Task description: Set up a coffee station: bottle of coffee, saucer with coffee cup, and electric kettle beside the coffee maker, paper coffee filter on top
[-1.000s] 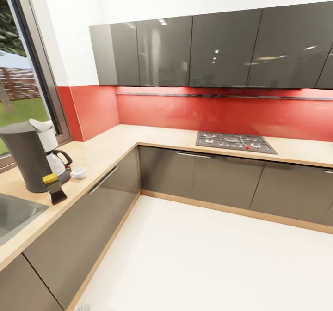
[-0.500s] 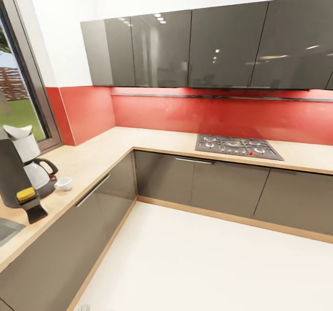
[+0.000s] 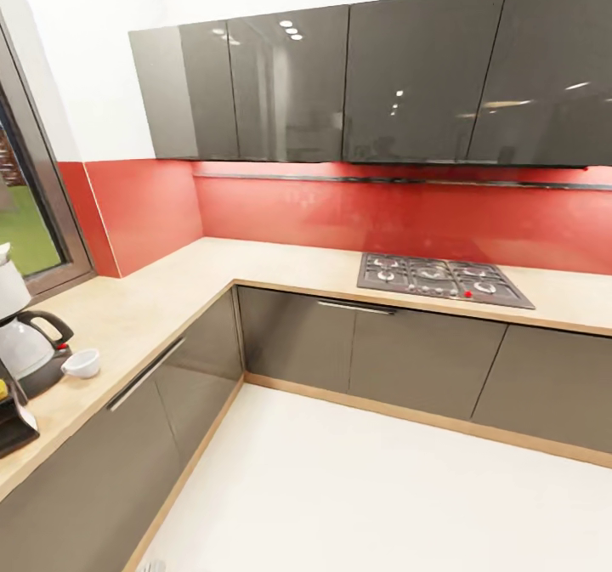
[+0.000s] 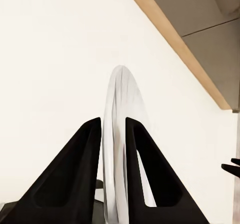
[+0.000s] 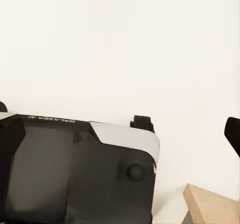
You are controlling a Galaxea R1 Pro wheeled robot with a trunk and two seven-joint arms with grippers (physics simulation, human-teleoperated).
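Red backsplash (image 3: 357, 215) runs along two walls under a row of glossy dark wall cabinets (image 3: 365, 79), with white wall above and a window (image 3: 25, 215) at the far left of my head view. Below it the beige table (image 3: 170, 291), the kitchen countertop, bends in an L over dark grey base cabinets (image 3: 340, 342), and a gas hob (image 3: 442, 279) with a small red knob sits inset in the back run. Pale floor (image 3: 357, 487) spreads across the lower part of that view. At the left edge, partly cut off, stands the coffee maker (image 3: 21, 351) on the table, its glass carafe with the black handle facing the room. Just beside it, on the table toward the corner, sits the small white coffee cup (image 3: 82, 363), apart from the carafe. A dark block with a bit of yellow shows at the very edge in front of the coffee maker; I cannot tell what it is. Through my left wrist view, my left jaws (image 4: 113, 129) stand narrow, their two black fingers (image 4: 85, 174) pressed on either side of a thin white disc held edge-on, the saucer (image 4: 122, 104), over the pale floor with a cabinet base behind. My right wrist view looks down on my own dark base (image 5: 75, 169) over the floor; I cannot tell how my right jaws stand.
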